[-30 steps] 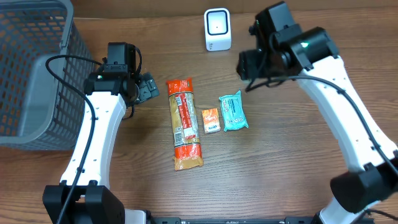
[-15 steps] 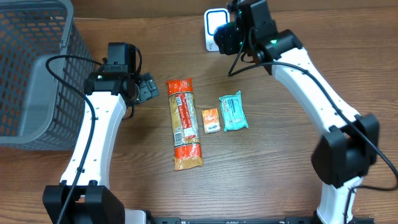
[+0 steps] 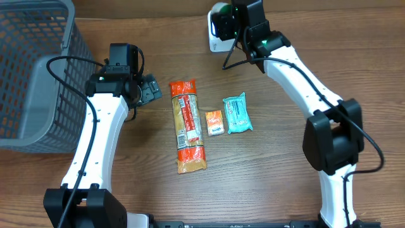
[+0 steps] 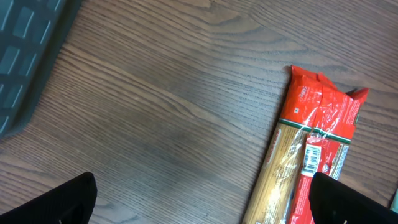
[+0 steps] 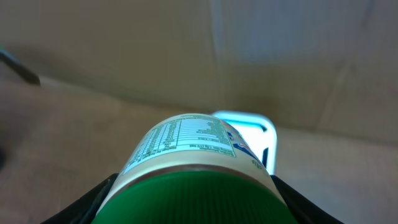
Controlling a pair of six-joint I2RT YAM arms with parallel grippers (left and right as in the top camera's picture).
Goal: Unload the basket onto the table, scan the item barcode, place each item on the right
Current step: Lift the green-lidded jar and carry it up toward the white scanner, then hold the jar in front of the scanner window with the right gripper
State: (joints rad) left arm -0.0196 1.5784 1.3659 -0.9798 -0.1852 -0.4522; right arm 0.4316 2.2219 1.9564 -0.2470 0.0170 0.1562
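Presentation stage, seemingly: right pincer (image 3: 226, 24) pinching jar (image 5: 196, 149) just before lit scanner (image 5: 249, 118). Left pincer (image 4: 199, 199) spread, idle over table (image 4: 155, 93) near pasta (image 4: 305, 168). Left to do: confirming a read; barcode not visible.

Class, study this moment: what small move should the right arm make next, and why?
Probably roll the green-lidded jar in the right pincer until its barcode faces the scanner. The jar is held close before the lit scanner, but its nutrition panel faces up and no barcode shows.
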